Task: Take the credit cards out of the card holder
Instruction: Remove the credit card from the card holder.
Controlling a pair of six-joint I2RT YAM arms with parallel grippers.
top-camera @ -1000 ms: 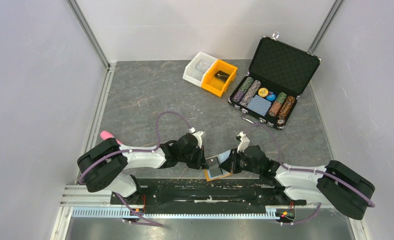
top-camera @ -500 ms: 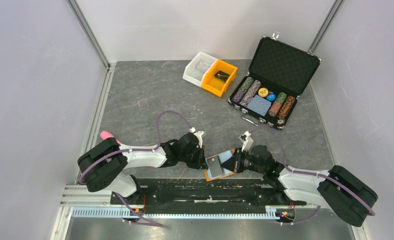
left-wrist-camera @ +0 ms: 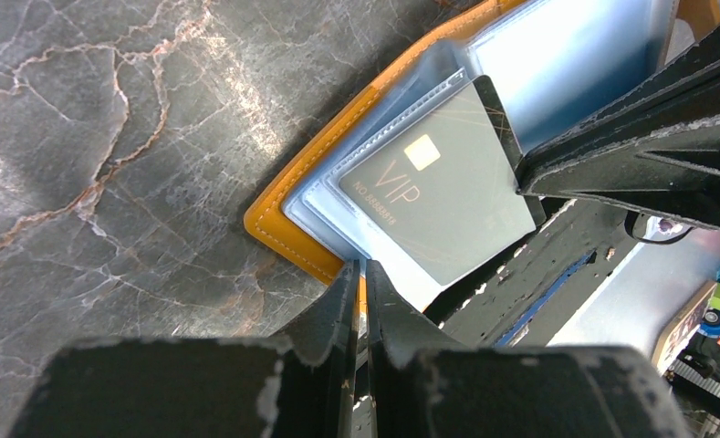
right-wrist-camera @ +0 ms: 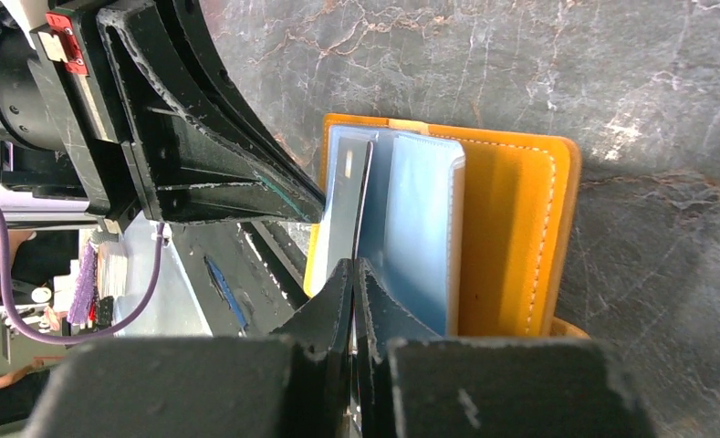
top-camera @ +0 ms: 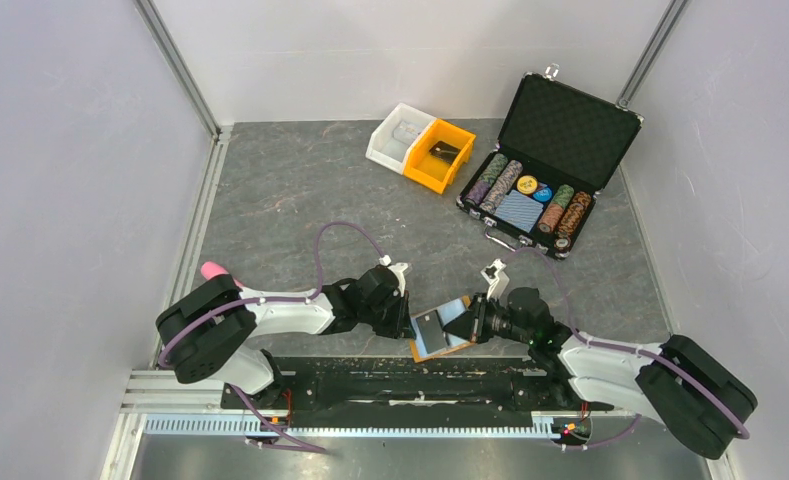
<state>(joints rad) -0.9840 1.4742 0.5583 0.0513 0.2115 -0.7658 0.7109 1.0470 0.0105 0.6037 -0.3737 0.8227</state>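
The orange-tan card holder (top-camera: 440,333) lies open at the table's near edge, between both grippers. Its light blue inner panels (right-wrist-camera: 420,228) and clear sleeves face up. A grey card marked VIP (left-wrist-camera: 438,182) sticks out of a sleeve. In the right wrist view it appears edge-on as a dark line (right-wrist-camera: 367,196). My left gripper (left-wrist-camera: 363,272) is shut on the holder's orange edge (left-wrist-camera: 287,224); it appears in the top view (top-camera: 407,325). My right gripper (right-wrist-camera: 353,269) is shut on the grey card's edge, and it also shows in the top view (top-camera: 473,322).
An open black chip case (top-camera: 545,165) stands at the back right. An orange bin (top-camera: 438,155) and a white bin (top-camera: 400,135) stand at the back. A pink object (top-camera: 215,270) lies by the left arm. The black base rail (top-camera: 420,378) runs just in front of the holder.
My right gripper has shifted a little right and turned, raising the card and its page off the holder. The left gripper stays clamped. Little has changed in the last half second.
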